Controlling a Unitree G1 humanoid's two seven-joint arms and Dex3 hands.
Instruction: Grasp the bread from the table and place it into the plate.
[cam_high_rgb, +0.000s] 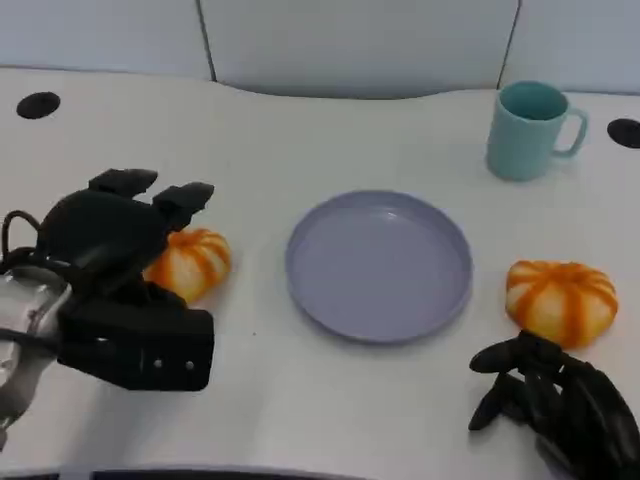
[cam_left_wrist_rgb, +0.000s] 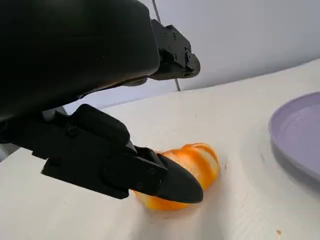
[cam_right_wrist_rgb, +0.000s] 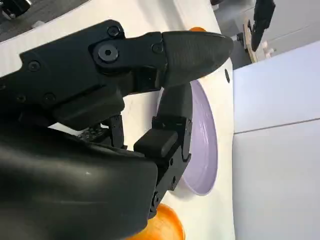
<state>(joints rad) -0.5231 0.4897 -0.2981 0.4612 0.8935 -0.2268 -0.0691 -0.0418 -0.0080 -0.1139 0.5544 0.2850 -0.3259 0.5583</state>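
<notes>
Your left hand (cam_high_rgb: 120, 240) sits over the left bread (cam_high_rgb: 190, 262), fingers spread above it and, as far as I can tell, not yet gripping. The bread lies on the table (cam_high_rgb: 300, 420), left of the plate (cam_high_rgb: 379, 265). Close evenly on both sides before lifting. Your right hand (cam_high_rgb: 555, 395) rests loosely apart, holding nothing, near bread 2 (cam_high_rgb: 560, 298)

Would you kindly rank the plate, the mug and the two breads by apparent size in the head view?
1. purple plate, clearly largest.
2. right bread.
3. teal mug, close to the right bread.
The left bread is partly hidden by the left hand, so unranked.
</notes>
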